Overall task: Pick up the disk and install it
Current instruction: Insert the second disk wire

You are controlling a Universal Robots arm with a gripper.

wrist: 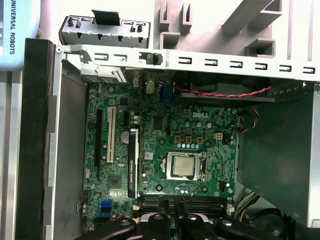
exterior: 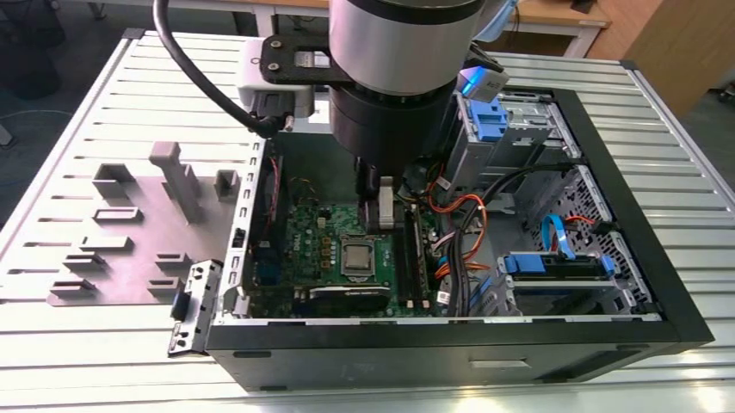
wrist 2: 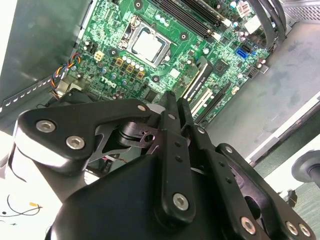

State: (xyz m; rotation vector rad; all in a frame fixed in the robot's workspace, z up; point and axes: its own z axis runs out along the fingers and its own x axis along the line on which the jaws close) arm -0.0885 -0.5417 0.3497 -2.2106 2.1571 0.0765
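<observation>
Nearest in the exterior view, the black side wall of the open computer case (exterior: 460, 348) lies on the slatted metal counter (exterior: 103, 361). Just past that wall, at about 4 o'clock from the hand (exterior: 386, 215), a flat unit edged with a blue rail sits in a bay at the case's corner. This looks to be the disk (exterior: 556, 265), though its label cannot be made out; a blue cable (exterior: 553, 232) curves just above it.

At the middle of the case lies the green motherboard (exterior: 310, 232), with the bare processor (exterior: 357, 255) close to 7 o'clock of the hand. The hand hangs over the board. In the second wrist view its fingertips (wrist 2: 170, 106) are nearly together, most likely with something thin between them, above the board and apart from it. In the first wrist view the same closed tips (wrist: 173, 202) point toward the memory slots (wrist: 185, 200) beside the processor.

At 3 o'clock from the hand, a bundle of orange and black cables (exterior: 460, 206) runs down the case's middle.

Farther back, at about 1 o'clock, stands the grey drive cage (exterior: 488, 129) with blue tabs, partly behind the thick arm (exterior: 397, 52). Off at 9 o'clock, outside the case, a grey fixture plate (exterior: 69, 224) with raised blocks rests on the counter.
</observation>
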